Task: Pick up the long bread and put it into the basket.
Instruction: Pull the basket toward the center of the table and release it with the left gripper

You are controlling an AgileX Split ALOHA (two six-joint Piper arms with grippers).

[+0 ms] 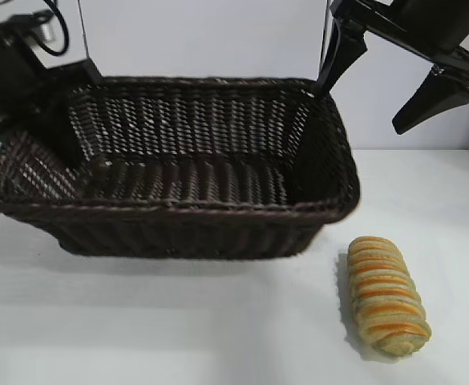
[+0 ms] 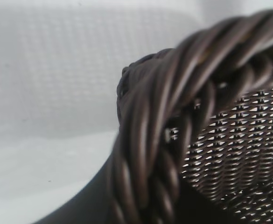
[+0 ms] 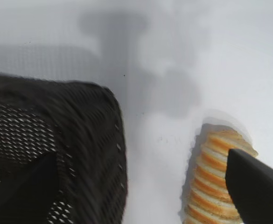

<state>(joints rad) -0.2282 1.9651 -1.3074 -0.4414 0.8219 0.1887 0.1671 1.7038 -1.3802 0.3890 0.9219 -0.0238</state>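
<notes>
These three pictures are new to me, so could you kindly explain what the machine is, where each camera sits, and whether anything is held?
It is a robot with two arms at a white table. One picture comes from a camera facing the arms; the other two from cameras on each wrist. The left gripper is low at the far left end of the dark wicker basket, so its wrist camera sees mostly braided rim. The right gripper hangs above the basket's right end, jaws wide open, holding nothing. The long bread lies on the table to the right of the basket, apart from it. The basket is empty.
</notes>
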